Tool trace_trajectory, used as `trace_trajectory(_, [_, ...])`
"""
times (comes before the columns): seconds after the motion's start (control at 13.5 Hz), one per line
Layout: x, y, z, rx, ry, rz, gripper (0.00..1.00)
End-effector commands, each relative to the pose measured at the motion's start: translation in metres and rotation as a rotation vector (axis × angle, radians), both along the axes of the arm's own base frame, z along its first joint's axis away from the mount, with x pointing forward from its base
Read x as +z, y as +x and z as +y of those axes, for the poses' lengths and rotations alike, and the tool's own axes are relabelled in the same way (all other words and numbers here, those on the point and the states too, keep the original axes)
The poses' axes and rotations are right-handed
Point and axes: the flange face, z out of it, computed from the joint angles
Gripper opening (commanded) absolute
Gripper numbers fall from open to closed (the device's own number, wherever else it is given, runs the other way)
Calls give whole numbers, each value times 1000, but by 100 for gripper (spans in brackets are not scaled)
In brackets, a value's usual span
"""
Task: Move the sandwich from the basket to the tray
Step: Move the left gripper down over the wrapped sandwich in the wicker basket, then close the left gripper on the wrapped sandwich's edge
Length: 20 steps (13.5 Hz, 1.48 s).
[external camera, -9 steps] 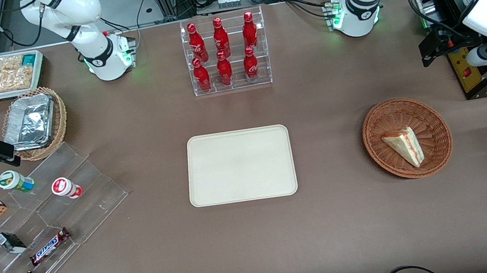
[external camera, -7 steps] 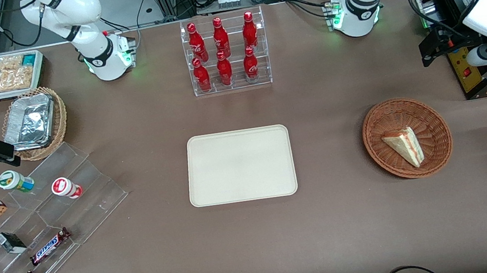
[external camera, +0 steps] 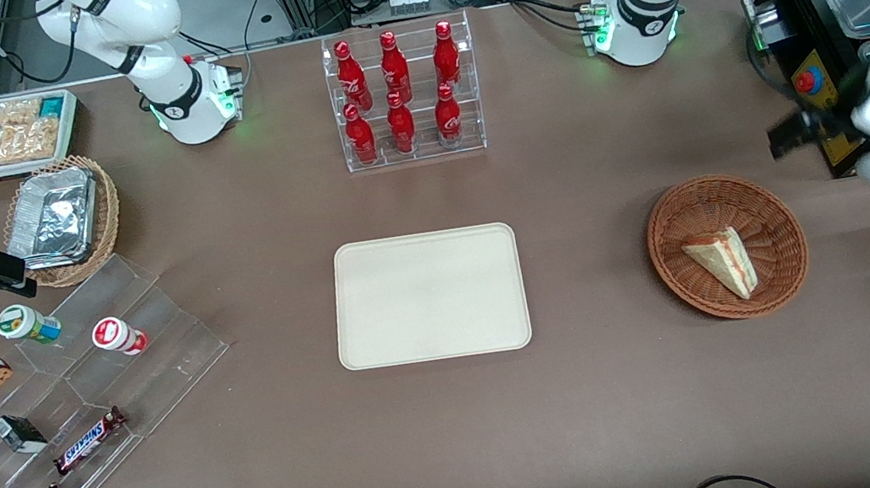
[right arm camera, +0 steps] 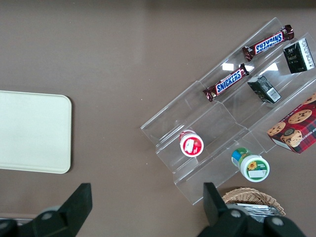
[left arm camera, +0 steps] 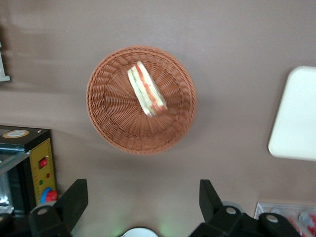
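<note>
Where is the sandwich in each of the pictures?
Front view: the sandwich lies in the round basket, toward the working arm's end of the table.
Left wrist view: the sandwich lies in the basket, seen from above, with the gripper open, high over the table beside the basket.
Right wrist view: not in it.
Shared landmark: the cream tray.

Working left arm: glossy white rounded shells with black bands at the joints; its base [external camera: 638, 24] shows a green indicator light, with black cables running off it. Gripper [left arm camera: 140, 200], above the table near the basket: two matte black, wedge-shaped fingers [left arm camera: 74, 200] set wide apart, on a black body with round silver fasteners.
</note>
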Motion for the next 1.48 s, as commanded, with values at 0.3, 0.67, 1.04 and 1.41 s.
trace_trajectory(0.3, [-147,34,31,298,24,-15,100])
trace_trajectory(0.67, [-218,25,29,515,29,-82,100])
trace_trajectory(1.04, [-272,4,18,584,36,-100,100])
trace_trajectory(1.41, [-294,-23,15,568,36,-120,100])
